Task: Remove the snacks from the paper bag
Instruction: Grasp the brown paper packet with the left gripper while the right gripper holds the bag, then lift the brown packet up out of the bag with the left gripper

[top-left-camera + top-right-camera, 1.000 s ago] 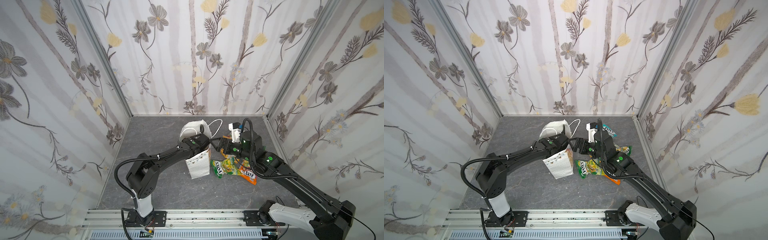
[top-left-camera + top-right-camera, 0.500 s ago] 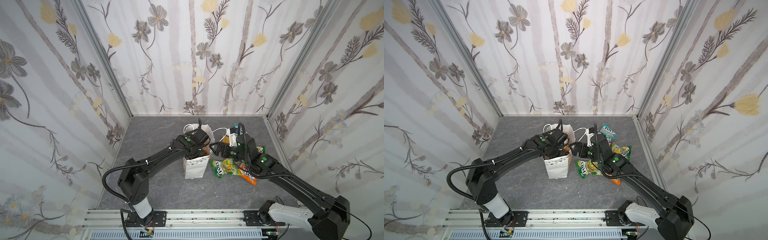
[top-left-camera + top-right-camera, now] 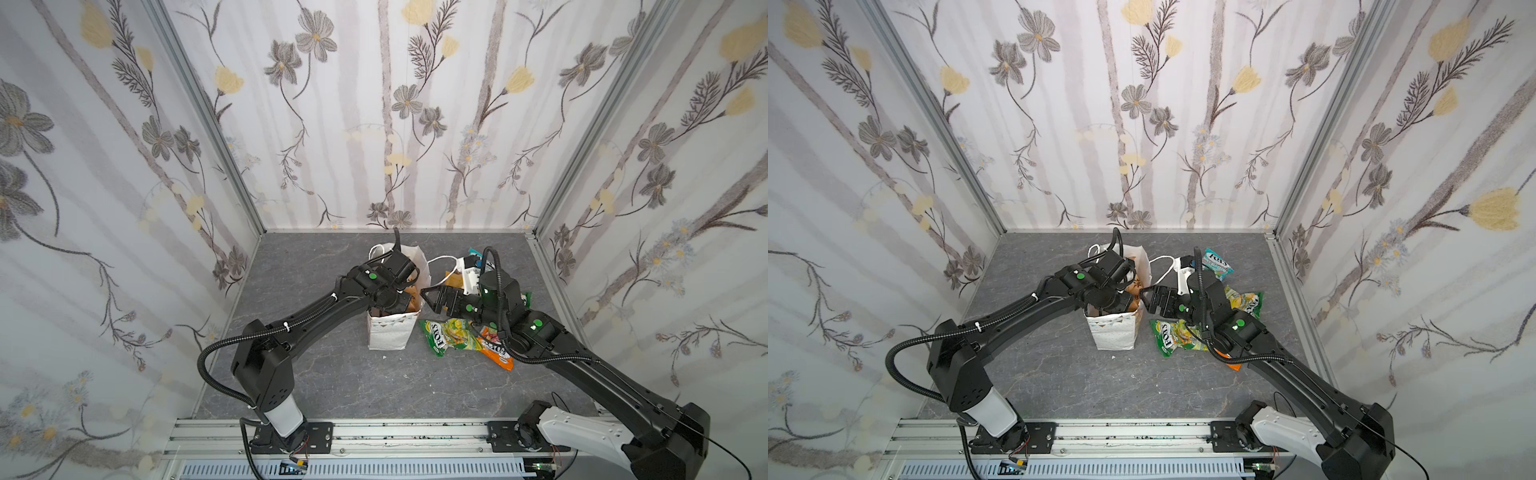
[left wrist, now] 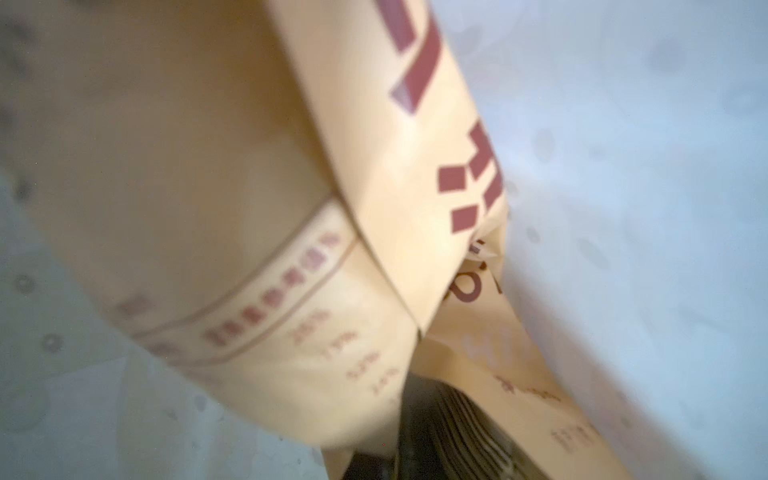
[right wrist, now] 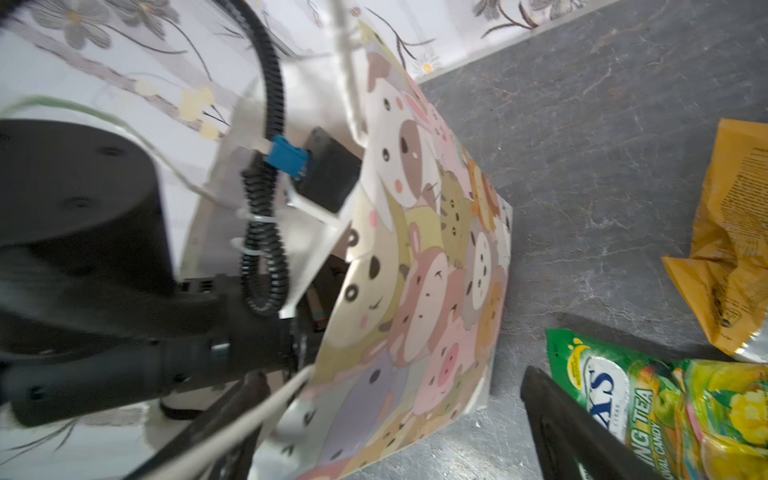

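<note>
Paper bag (image 3: 390, 332) now upright on counter (image 3: 332, 374); left pincer (image 3: 392, 301) clenched inside, hold unclear; right pincer (image 3: 433, 298) released alongside, likely to steady.

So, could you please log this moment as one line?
left gripper: shut, inside paper bag | right gripper: open, beside it | yellow-green FOX'S packet: on table

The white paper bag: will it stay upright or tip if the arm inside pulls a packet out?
Probably tippy: the paper bag stands tall on a small base, and the left arm reaches in through its mouth. Its thin walls likely flex rather than resist; the colourful side panel looks bowed. Being paper, it is probably light enough to drag.
</note>
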You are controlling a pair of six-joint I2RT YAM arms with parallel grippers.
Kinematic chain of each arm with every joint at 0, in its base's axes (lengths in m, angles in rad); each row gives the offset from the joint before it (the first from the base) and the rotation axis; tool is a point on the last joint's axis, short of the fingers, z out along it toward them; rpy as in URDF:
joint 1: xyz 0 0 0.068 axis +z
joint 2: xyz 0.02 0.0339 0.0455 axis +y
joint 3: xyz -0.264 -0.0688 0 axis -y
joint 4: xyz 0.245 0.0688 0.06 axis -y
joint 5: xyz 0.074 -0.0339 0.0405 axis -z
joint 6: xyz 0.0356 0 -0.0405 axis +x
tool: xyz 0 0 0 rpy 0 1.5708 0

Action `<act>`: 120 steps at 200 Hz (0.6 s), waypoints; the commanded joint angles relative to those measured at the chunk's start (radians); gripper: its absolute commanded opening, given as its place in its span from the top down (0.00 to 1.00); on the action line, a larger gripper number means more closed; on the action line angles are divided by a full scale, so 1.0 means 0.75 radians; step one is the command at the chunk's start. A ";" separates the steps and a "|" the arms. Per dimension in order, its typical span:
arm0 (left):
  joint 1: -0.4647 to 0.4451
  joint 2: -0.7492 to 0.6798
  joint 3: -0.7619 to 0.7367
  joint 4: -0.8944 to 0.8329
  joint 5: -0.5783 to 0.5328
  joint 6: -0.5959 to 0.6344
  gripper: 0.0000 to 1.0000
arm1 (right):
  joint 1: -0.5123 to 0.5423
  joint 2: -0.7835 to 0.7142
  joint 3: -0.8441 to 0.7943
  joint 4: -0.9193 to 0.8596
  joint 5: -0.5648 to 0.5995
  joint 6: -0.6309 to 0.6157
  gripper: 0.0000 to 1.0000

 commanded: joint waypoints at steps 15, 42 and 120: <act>0.005 0.030 0.016 0.016 -0.002 0.013 1.00 | -0.005 -0.065 0.064 0.102 -0.005 0.041 0.05; 0.006 0.038 0.028 0.008 -0.007 0.008 1.00 | -0.061 -0.088 0.060 0.048 0.091 -0.007 0.09; 0.000 0.006 0.019 0.118 0.196 -0.023 1.00 | -0.030 0.063 0.022 0.129 -0.113 -0.020 0.48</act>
